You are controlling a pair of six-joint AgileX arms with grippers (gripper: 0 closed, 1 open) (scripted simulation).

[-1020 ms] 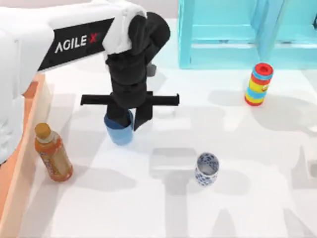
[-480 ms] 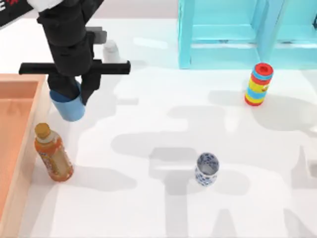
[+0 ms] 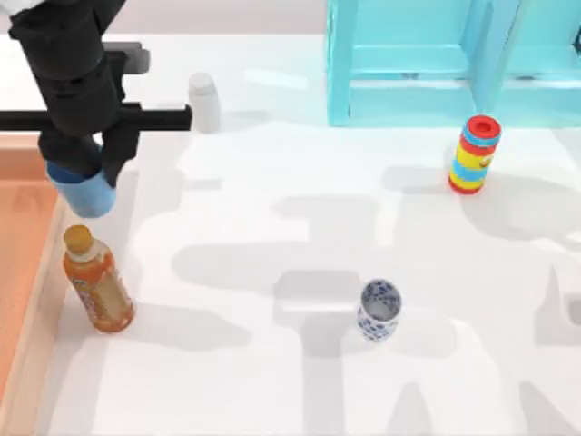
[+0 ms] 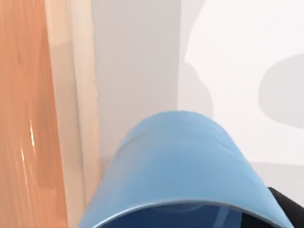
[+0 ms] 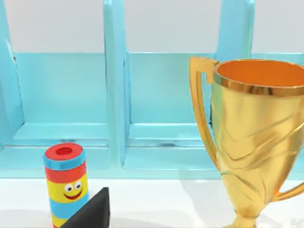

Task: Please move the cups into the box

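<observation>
- Since half a second ago the blue cup has travelled further toward the table's left, carried clear of the surface by the left gripper, whose fingers are clamped on it.
- It now hangs over the thick rim of the wooden box at the left edge; in the left wrist view the cup sits beside that rim, and I cannot tell whether it is over the box's floor.
- White cup with the blue floral pattern stands upright on the table, well apart, unmoved.
- Orange bottle stands just beside the box rim, below the carried cup.
- Rainbow-striped cylinder stands at the right, near the turquoise shelf frame.
- Right wrist view: the cylinder, the shelf, a gold trophy.
</observation>
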